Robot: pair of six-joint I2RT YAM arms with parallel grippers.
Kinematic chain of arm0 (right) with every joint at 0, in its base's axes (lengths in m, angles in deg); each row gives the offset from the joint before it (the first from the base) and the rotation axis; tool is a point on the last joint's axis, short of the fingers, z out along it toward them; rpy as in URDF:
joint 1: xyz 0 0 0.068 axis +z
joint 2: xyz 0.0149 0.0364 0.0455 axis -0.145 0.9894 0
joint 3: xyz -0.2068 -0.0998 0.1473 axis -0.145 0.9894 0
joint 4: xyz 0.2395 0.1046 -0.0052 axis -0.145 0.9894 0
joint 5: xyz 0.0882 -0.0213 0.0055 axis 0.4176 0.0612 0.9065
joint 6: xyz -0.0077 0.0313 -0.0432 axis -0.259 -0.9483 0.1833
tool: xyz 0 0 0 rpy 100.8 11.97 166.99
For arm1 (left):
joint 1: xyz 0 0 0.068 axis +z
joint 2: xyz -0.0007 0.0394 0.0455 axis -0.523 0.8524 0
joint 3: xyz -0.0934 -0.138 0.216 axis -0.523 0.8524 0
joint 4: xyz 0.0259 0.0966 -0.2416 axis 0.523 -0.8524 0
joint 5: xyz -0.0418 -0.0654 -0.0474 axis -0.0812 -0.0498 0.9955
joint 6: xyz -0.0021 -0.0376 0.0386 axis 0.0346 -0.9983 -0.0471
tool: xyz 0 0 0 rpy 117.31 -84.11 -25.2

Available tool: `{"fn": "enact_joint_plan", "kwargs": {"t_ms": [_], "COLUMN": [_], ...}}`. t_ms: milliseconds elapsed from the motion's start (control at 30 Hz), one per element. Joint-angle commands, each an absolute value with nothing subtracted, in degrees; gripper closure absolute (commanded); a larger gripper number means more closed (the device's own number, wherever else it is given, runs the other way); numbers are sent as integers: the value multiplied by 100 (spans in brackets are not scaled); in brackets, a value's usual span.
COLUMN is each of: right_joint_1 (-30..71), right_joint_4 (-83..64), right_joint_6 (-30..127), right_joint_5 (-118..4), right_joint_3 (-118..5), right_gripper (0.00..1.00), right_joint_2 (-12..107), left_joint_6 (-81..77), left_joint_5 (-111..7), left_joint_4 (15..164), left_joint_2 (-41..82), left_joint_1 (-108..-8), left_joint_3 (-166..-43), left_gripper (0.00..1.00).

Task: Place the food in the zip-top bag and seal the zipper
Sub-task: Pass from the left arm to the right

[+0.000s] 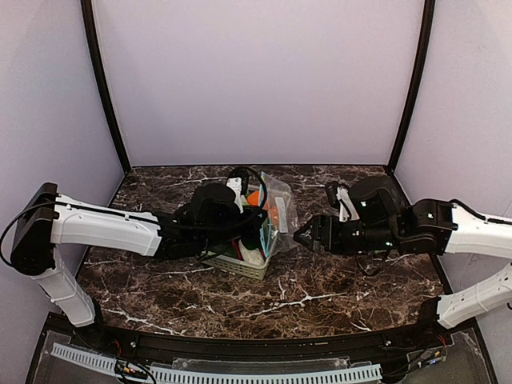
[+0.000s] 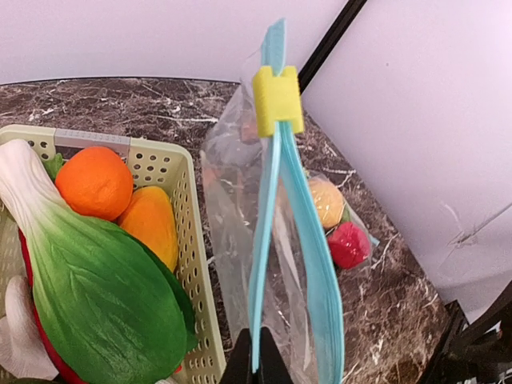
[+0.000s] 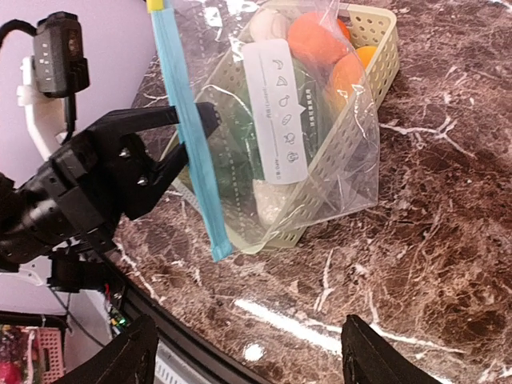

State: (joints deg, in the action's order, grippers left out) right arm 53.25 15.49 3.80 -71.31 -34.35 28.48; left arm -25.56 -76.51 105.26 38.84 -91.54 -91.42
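Left pincer clamps the bag's blue zipper strip beside the basket rim; right pincer gapes, tabletop showing between it and the bag. Two fruits lie bagged; one orange sits in the basket.

The left arm and right arm both wear smooth white shells over the long links, with chunky black joints between. The left pincer is matte black and angular, dotted with small silver screws. Behind it, a white bracket carries a black camera trailing black cable.
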Motion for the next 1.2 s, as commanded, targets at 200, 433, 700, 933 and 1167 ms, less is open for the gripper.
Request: {"fn": "enact_joint_plan", "kwargs": {"t_ms": [200, 433, 700, 933, 1167], "right_joint_1": [5916, 5952, 5947, 5947, 5942], "right_joint_4": [1472, 1570, 2143, 2943, 2999], "right_joint_6": [304, 269, 80, -538, -999], "right_joint_5": [-8642, -9228, -9998, -10611, -10496], "right_joint_3": [-4422, -4817, -5340, -5615, -5302], "right_gripper": [20, 19, 19, 20, 33], "right_joint_2": [4242, 4889, 5582, 6056, 6060], "left_joint_6": [-3257, -3420, -3516, -3630, -3737], "left_joint_5": [-7916, -7899, -7942, -8219, -8453], "left_joint_4": [11447, 11662, 11829, 12060, 12351], "left_joint_2": [3667, 3701, 3688, 3616, 3579], "left_joint_1": [-9247, -9270, -9306, -9381, -9402], "left_joint_3": [-8849, -8753, -8663, -8468, -8297], "left_gripper": [99, 99, 99, 99, 99]}}
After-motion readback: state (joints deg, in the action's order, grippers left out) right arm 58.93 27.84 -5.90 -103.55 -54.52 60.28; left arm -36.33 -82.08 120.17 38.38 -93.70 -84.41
